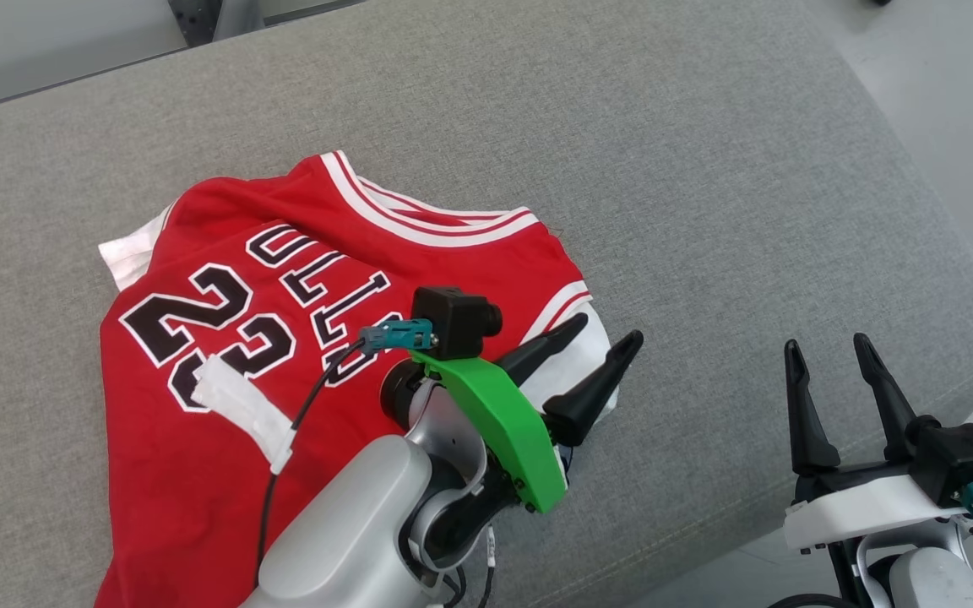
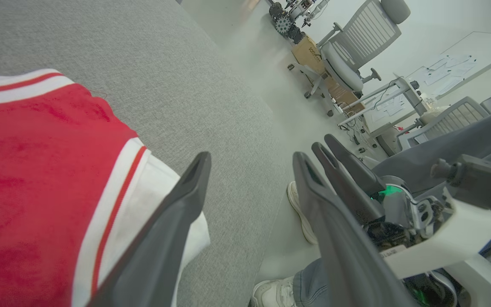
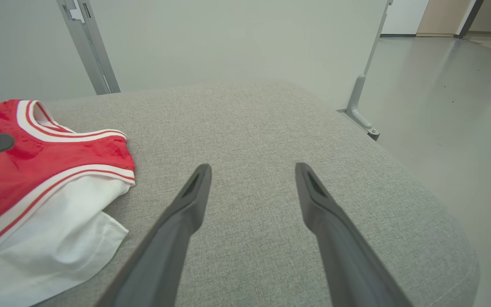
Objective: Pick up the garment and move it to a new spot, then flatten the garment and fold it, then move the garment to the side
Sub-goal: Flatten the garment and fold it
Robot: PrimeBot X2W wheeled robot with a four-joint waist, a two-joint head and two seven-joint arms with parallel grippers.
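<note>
Gaping over the jersey [image 1: 470, 253] edge, the left tool [image 1: 607, 331] faces bare cushion [image 1: 706, 169].

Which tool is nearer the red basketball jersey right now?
Left. The left tool hangs over the white edge of the red basketball jersey; the right tool sits apart from it, over the grey fabric cushion.

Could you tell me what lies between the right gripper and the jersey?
Bare grey cushion, as the head view and the right wrist view show; the right gripper stands open, apart from the jersey and its white edge.
</note>
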